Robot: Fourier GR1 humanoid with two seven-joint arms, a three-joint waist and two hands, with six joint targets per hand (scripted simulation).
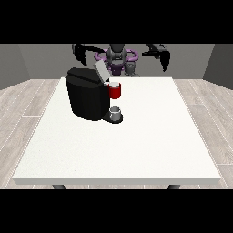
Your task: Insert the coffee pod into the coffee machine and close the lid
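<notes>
You've got the black coffee machine (86,93) sitting on the white table (136,136) with its lid (101,71) tipped up, a red thing at the machine (115,91), and a grey thing (115,111) on the base below it. Both hands, the one at the view's left (81,53) and the one at the view's right (164,58), hang up high behind the table's far edge, holding nothing. You honestly can't tell how their fingers lie.
</notes>
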